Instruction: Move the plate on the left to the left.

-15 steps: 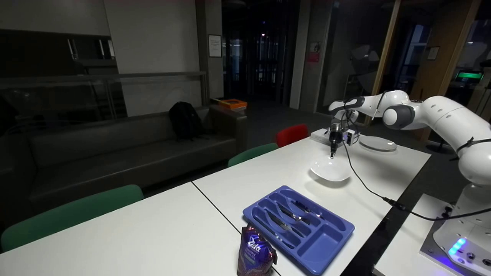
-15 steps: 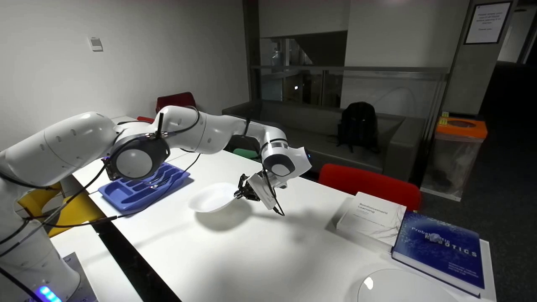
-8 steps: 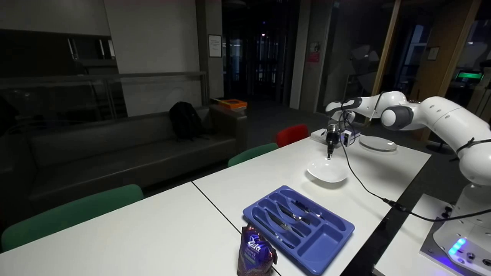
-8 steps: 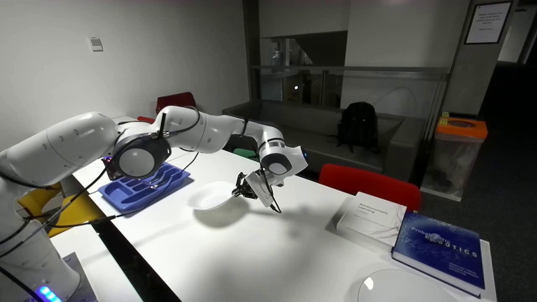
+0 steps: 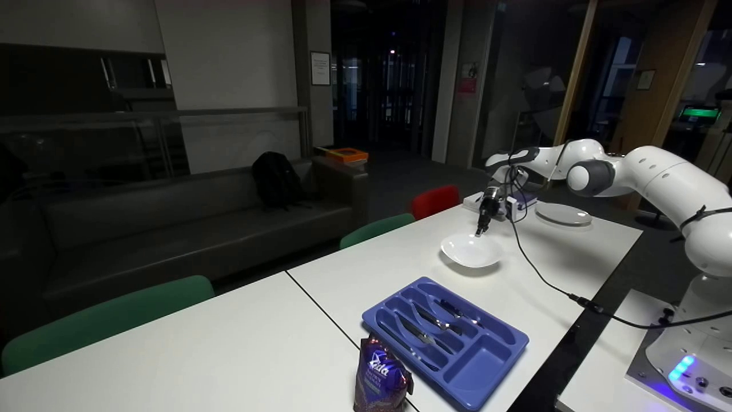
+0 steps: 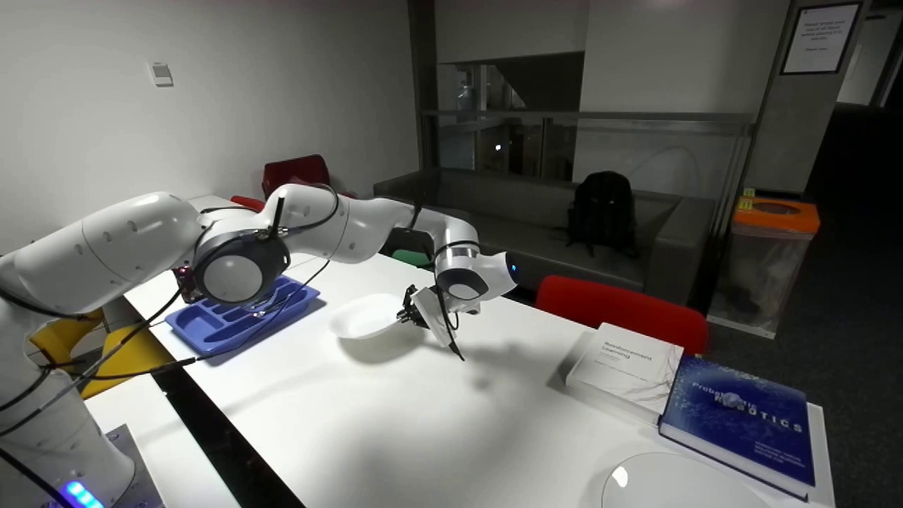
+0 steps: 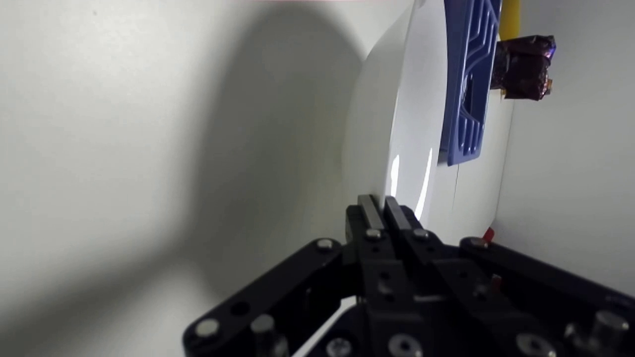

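The plate, small, white, round and bowl-like, is in both exterior views (image 5: pixel 471 253) (image 6: pixel 363 317), held above the table with its shadow below it. My gripper (image 5: pixel 478 232) is shut on its rim, on the side away from the blue tray. In the wrist view the gripper (image 7: pixel 381 201) has the rim between its two fingertips, and the plate (image 7: pixel 369 129) stretches away from them, seen nearly edge-on. The flatter white plate (image 5: pixel 563 214) lies at the far end of the table and is partly cut off in an exterior view (image 6: pixel 677 487).
A blue cutlery tray (image 5: pixel 480 363) with several utensils lies beyond the held plate, with a dark shiny bag (image 5: pixel 380 380) beside it. A white book (image 6: pixel 624 367) and a blue book (image 6: pixel 737 416) lie by the flatter plate. A cable (image 5: pixel 540 269) hangs from the arm.
The gripper and the held plate have moved across the table, leftward in one exterior view and away from the robot base. The gripper has tilted. The tray, bag and flatter plate have not moved.
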Robot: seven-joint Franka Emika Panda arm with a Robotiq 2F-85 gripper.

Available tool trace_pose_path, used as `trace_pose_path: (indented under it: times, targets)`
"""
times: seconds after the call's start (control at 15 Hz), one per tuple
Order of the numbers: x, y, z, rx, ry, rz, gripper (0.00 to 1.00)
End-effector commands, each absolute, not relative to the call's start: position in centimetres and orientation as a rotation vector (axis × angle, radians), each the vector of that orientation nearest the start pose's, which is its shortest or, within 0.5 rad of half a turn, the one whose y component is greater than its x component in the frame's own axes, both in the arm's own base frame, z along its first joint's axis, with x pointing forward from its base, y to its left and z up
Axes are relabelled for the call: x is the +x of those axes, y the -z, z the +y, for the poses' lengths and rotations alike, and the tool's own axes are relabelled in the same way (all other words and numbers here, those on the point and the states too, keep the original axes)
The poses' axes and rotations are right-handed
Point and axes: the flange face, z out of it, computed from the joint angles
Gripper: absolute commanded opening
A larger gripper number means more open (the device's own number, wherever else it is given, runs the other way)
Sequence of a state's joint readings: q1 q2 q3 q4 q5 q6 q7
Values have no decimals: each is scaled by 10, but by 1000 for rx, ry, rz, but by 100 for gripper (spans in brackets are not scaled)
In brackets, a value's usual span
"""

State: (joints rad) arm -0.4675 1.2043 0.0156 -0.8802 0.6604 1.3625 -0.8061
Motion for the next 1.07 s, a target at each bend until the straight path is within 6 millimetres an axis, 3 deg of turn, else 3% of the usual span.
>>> trace_pose_path:
  times: [0.0,0.33,0.93,1.0]
  targets:
    - [675,-139,-240,-2140,-138,-204,1]
    - [680,-122,-229,-2172,-122,-198,1]
    - [685,-122,-217,-2174,-127,-216,1]
    - [684,-122,-217,-2176,-127,-217,30]
